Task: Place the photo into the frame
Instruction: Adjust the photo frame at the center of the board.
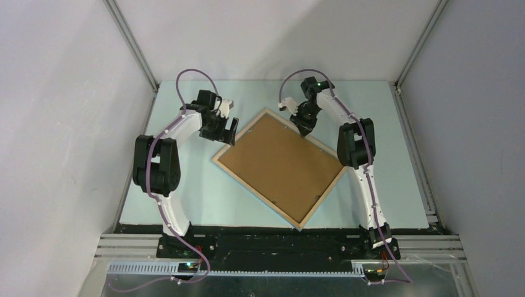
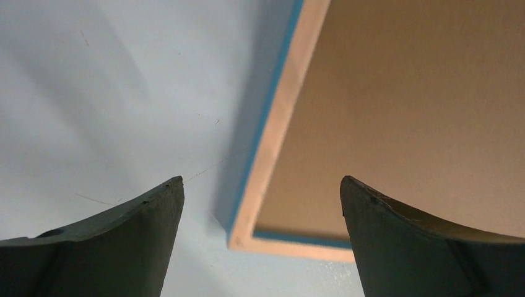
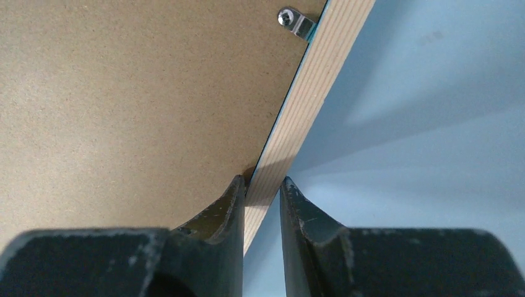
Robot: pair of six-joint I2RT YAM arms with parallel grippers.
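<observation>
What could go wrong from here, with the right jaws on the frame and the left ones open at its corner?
1. The right jaws pinch only the thin rail of the frame; a lift could let it swing or slip out.
2. The left jaws stand open astride the frame's corner, not gripping; closing off-centre may shove it across the table.
3. The right wrist view shows one clip on the backing board; tilting may loosen it.

Both arms rise from their near bases, elbows bent high, forearms reaching to the far side. The left claw (image 1: 231, 129) tilts down and rightward, fingers spread wide. The right claw (image 1: 304, 130) points down, fingers nearly together, pinching the frame (image 3: 317, 93) edge.
</observation>
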